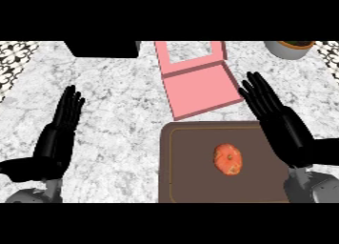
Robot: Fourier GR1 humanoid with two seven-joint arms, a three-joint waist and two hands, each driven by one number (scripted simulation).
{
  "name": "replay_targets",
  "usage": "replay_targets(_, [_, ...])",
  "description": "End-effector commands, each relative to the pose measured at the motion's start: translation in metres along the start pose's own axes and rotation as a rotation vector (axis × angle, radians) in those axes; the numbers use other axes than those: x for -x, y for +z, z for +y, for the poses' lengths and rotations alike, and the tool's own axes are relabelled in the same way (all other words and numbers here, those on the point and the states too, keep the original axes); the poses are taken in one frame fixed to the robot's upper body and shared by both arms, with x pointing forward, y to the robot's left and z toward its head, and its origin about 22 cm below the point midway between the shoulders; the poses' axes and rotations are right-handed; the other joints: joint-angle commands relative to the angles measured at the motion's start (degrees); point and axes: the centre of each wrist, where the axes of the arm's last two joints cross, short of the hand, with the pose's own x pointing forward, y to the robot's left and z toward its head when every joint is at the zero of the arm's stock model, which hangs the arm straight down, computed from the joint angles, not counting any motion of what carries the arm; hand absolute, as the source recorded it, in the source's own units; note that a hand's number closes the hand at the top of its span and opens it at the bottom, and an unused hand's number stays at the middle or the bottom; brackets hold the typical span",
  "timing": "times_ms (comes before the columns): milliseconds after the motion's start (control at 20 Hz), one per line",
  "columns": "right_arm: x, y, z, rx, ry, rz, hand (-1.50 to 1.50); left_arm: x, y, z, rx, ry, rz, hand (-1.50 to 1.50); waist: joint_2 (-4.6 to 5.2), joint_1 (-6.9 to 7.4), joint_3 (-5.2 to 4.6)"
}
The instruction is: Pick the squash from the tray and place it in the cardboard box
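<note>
Squash (228, 159) sits low and right of centre in the frame, lying on the brown tray (186, 190), which fills the lower middle to lower right. From where I sit at the controls, nothing has been picked yet: the orange, mottled squash rests flat on the tray, with nothing touching it, so I judge the whole task is ahead of me.

My right hand (284, 128) shows at the right of the frame, above the tray's right edge, fingers straight and together, pointing toward the upper left. It holds nothing. It is near the squash but apart from it, to the squash's right.

My left hand (56, 138) is at the left of the frame, over bare marble counter (116, 105), well apart from the tray. Its fingers are straight and pointing up the frame, thumb out to the lower left, holding nothing. It looks like it is resting.

Farther up, just beyond the tray's top edge, lies the pink cardboard box (200, 90), open, its flap reaching toward the top of the frame. I see nothing inside it.

At the top left is a dark block (102, 48), and at the top right a grey pot (293, 48), partly cut off.

Left to do, as I judge it: close on the squash, lift it, carry it up-frame to the box and release it.
</note>
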Motion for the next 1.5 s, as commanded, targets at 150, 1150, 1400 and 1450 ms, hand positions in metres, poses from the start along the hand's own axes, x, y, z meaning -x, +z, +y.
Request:
replay_targets(150, [0.034, 0.040, 0.006, 0.123, 0.208, 0.194, -1.50, -0.006, -0.011, -0.007, 0.180, -0.140, 0.019, 0.00, 2.29, -3.04, 0.19])
replay_targets(1150, [-0.034, 0.121, 0.047, 0.082, 1.384, 0.241, -1.50, -0.002, -0.033, -0.008, 0.335, -0.167, 0.124, 0.00, 2.09, -2.64, -0.02])
replay_targets(1400, [-0.064, 0.134, 0.086, -0.035, 1.302, 0.405, -1.50, -0.002, -0.031, -0.036, 0.347, -0.167, 0.116, 0.00, 2.26, -1.81, 0.05])
replay_targets(1450, [-0.062, 0.121, 0.078, -0.036, 1.300, 0.432, -1.50, -0.005, -0.047, -0.022, 0.365, -0.170, 0.100, 0.00, 2.48, -1.37, 0.12])
